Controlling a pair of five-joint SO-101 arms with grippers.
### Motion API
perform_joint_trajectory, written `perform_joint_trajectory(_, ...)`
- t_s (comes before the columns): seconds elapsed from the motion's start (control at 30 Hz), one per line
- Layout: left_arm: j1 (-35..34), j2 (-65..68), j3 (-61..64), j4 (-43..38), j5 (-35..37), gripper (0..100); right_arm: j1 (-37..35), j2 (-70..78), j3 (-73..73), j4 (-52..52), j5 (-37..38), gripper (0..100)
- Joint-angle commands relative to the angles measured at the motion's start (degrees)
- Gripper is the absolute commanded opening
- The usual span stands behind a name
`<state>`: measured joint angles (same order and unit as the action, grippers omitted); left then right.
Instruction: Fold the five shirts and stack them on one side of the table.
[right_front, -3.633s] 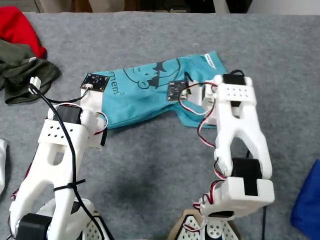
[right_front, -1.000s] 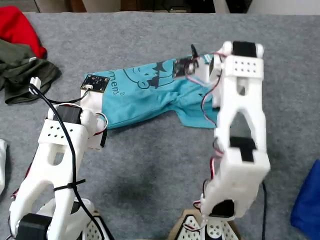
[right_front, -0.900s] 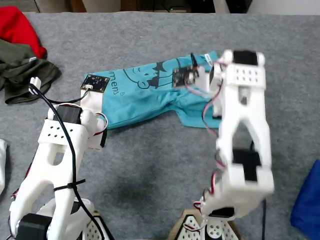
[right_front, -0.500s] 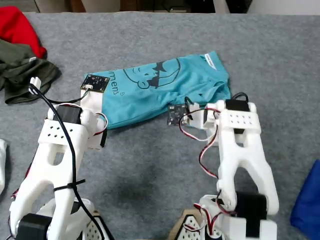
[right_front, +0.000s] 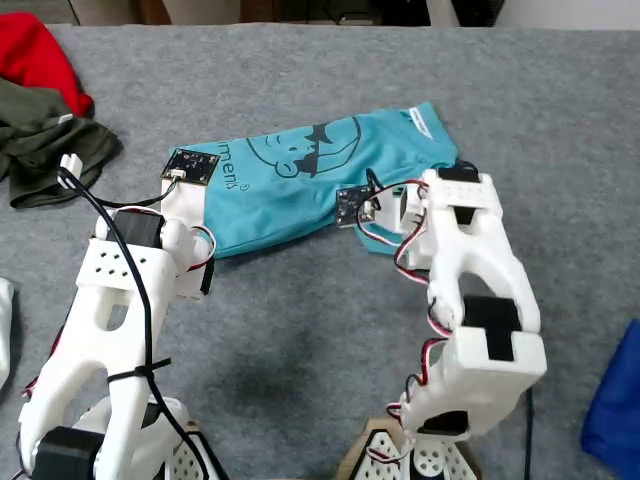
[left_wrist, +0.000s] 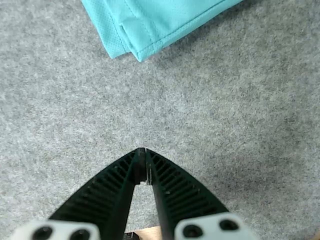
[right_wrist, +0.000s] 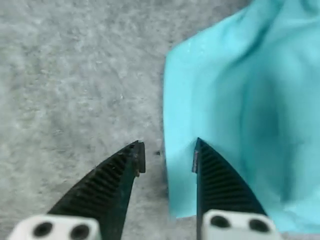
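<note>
A teal shirt (right_front: 300, 185) with a dark print lies partly folded in the middle of the grey table (right_front: 300, 330). My right arm (right_front: 465, 240) stands at the shirt's near right edge. In the right wrist view my right gripper (right_wrist: 166, 152) is open and straddles the shirt's edge (right_wrist: 240, 100), one finger over bare table and the other over the cloth. My left arm (right_front: 130, 270) stands at the shirt's near left corner. Its gripper (left_wrist: 145, 165) is shut on nothing, just short of the shirt's folded corner (left_wrist: 150, 20).
A red shirt (right_front: 35, 55) and a dark olive shirt (right_front: 45, 140) lie crumpled at the far left. A blue shirt (right_front: 615, 400) shows at the right edge and a white cloth (right_front: 4, 320) at the left edge.
The right arm swung out over the shirt, then drew back to its near right edge. The flap that hung off the near right side is still there. The left arm has kept still.
</note>
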<state>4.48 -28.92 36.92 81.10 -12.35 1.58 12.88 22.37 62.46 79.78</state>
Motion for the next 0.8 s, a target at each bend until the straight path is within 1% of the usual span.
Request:
perform_joint_trajectory(0.0,-0.4,-1.5,-1.7,0.4,-1.2,2,-0.8,1.7,-2.9,-0.6,-0.6,9.7)
perform_joint_trajectory(0.07,-0.4,-1.5,-1.6,0.4,-2.2,2,-0.7,2.5,-2.9,-0.7,-0.6,4.2)
perform_joint_trajectory(0.13,-0.4,-1.5,-1.6,0.5,-2.4,2,-0.7,2.9,-2.9,-1.0,-0.6,1.1)
perform_joint_trajectory(0.37,-0.4,-1.5,-1.4,0.5,-2.4,2,-0.7,2.9,-3.7,-0.5,-0.7,0.7)
perform_joint_trajectory(0.43,-0.4,-1.5,-1.4,0.6,-2.4,2,-0.6,2.9,-5.7,1.8,-0.8,0.7)
perform_joint_trajectory(0.5,-0.4,-1.5,-1.4,0.6,-2.3,2,-0.6,2.7,-9.0,6.2,-0.9,0.6)
perform_joint_trajectory(0.63,-0.4,-1.6,-1.4,0.6,-2.3,2,-0.3,-1.1,-16.3,12.7,-1.0,0.6)
perform_joint_trajectory(0.77,-0.4,-1.6,-1.4,0.6,-2.3,2,0.0,-3.5,-22.1,13.9,-0.6,0.6)
